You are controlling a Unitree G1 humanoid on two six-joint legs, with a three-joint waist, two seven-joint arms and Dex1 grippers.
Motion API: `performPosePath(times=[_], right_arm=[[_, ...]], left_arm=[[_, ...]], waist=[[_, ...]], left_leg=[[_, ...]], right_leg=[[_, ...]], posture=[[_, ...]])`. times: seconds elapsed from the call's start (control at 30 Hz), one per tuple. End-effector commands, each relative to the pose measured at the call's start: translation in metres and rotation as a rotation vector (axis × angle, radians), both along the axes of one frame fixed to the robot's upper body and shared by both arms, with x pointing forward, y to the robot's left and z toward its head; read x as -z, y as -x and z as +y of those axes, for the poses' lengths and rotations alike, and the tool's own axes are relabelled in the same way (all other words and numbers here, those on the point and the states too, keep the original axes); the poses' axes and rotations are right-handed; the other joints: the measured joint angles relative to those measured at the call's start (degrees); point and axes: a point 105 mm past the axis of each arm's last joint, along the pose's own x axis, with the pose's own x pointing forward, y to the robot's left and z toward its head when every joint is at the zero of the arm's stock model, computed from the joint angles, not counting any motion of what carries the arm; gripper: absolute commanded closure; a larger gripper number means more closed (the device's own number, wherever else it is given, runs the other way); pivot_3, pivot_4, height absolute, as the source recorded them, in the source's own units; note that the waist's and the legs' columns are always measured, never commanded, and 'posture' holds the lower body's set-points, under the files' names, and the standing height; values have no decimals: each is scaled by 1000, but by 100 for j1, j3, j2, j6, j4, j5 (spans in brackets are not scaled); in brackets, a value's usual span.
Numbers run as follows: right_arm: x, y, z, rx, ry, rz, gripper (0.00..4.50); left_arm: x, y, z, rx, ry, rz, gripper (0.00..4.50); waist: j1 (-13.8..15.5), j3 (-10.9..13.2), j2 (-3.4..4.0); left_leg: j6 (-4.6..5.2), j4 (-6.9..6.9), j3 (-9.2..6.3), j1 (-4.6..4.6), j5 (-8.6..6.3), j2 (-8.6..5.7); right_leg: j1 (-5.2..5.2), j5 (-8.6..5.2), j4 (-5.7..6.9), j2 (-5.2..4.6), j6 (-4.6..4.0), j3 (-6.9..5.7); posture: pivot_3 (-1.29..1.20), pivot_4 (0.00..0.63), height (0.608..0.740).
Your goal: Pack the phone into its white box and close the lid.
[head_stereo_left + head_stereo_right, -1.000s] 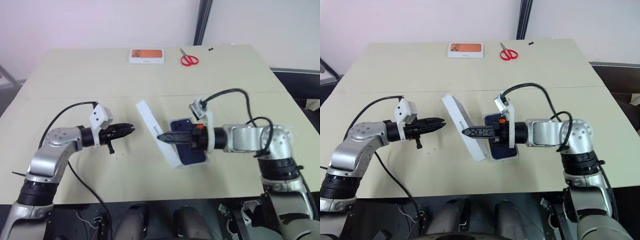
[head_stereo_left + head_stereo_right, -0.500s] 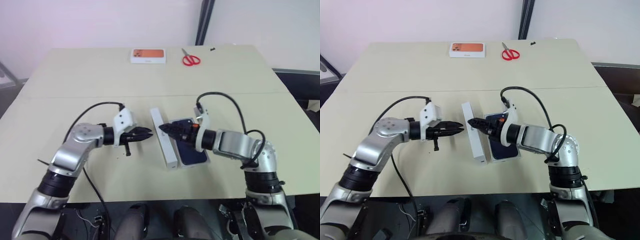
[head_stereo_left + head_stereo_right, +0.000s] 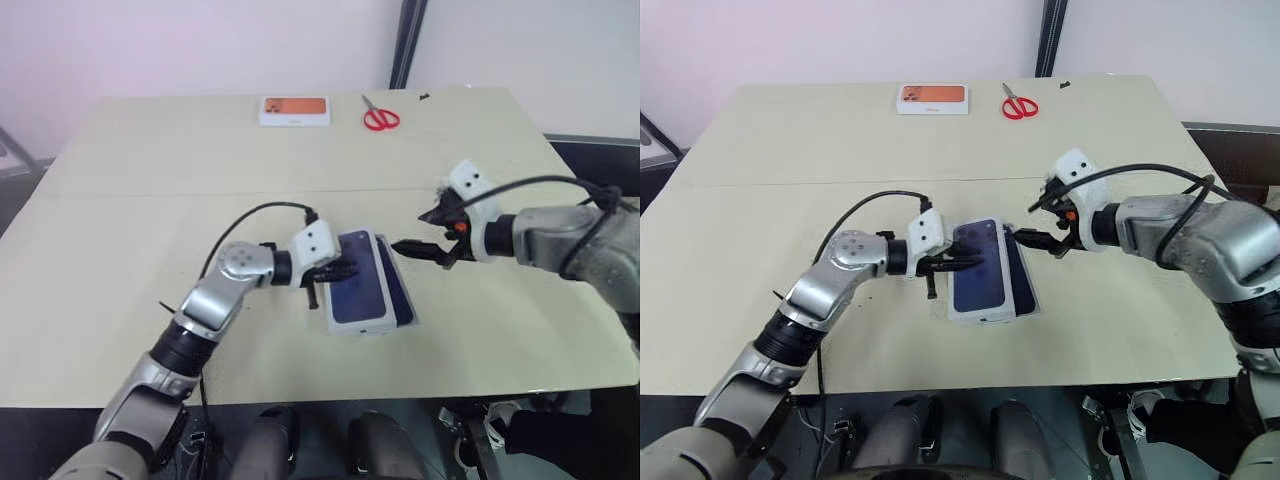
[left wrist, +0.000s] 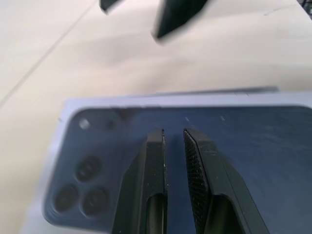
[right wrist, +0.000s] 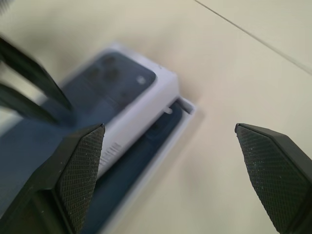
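The lid (image 3: 358, 282), white with a dark blue phone pictured on top, lies flat and askew over the white box (image 5: 189, 106). Along the lid's right side a strip of the box shows, with the dark navy phone (image 5: 161, 129) inside it. My left gripper (image 3: 965, 262) is shut, its fingertips (image 4: 153, 156) resting over the lid's left part near the pictured camera cluster. To the right of the box, above the table and off the lid, my right gripper (image 3: 425, 235) hangs wide open and empty, its fingers (image 5: 80, 168) pointing back toward the box.
At the table's far edge lie a white box with orange print (image 3: 295, 110) and red scissors (image 3: 379, 120). The beige table (image 3: 150, 220) has a seam across its middle, and its front edge runs just below the box.
The lid, which stood tilted on edge beside the box, now lies flat over it. My right gripper opened and drew back to the right. My left gripper moved right onto the lid.
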Motion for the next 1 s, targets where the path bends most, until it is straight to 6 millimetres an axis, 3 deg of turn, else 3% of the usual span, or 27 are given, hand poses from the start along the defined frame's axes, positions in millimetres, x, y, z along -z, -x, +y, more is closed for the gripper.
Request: performPosePath(times=[0.03,0.1,0.13,0.23,0.27,0.4,0.53,0.7,1.0], right_arm=[[-4,0,3,-77,97,-107,1330],[1,1,4,-120,152,-136,2496],[2,2,6,-135,158,-142,2802],[2,2,7,-159,181,-165,4271],[3,2,7,-169,199,-177,4397],[9,7,10,-231,247,-181,4397],[13,13,14,-286,275,-186,4397],[20,16,18,-309,292,-179,4397],[27,18,15,-315,307,-158,4397]], left_arm=[[-16,-7,15,-57,21,-47,3838],[-19,-10,28,-97,16,-53,3838],[-20,-10,36,-119,11,-53,3838],[-19,-8,57,-155,-23,-27,3838],[-15,-4,64,-146,-53,-16,3838],[-4,7,74,-109,-136,31,3838],[7,11,72,-77,-201,89,3838],[24,10,58,-32,-288,70,3838],[19,4,22,18,-213,39,3838]], waist=[[8,0,0],[12,0,0],[12,0,0],[10,0,0],[13,0,1],[47,1,1],[99,0,1],[120,0,1],[132,1,0]], left_leg=[[-1,0,0,0,1,0],[-3,1,-3,0,2,0],[-4,1,-3,0,2,0],[-12,1,-4,1,7,0],[-16,1,-5,1,9,0],[-31,1,-6,1,17,0],[-25,3,-5,1,14,-1],[-27,4,-5,1,15,-1],[-29,8,-4,0,16,-2]], right_leg=[[0,0,0,0,0,0],[-1,0,0,0,0,0],[-1,0,0,0,0,0],[0,0,0,-1,0,0],[-1,0,-1,-1,0,0],[1,0,-3,-3,0,0],[3,0,-6,-5,0,0],[3,0,-4,-5,0,-1],[3,0,0,-3,0,-2]], posture=[[0,150,740],[0,150,740],[0,150,740],[0,150,740],[0,150,740],[0,150,740],[0,150,740],[0,150,740],[0,150,740]])
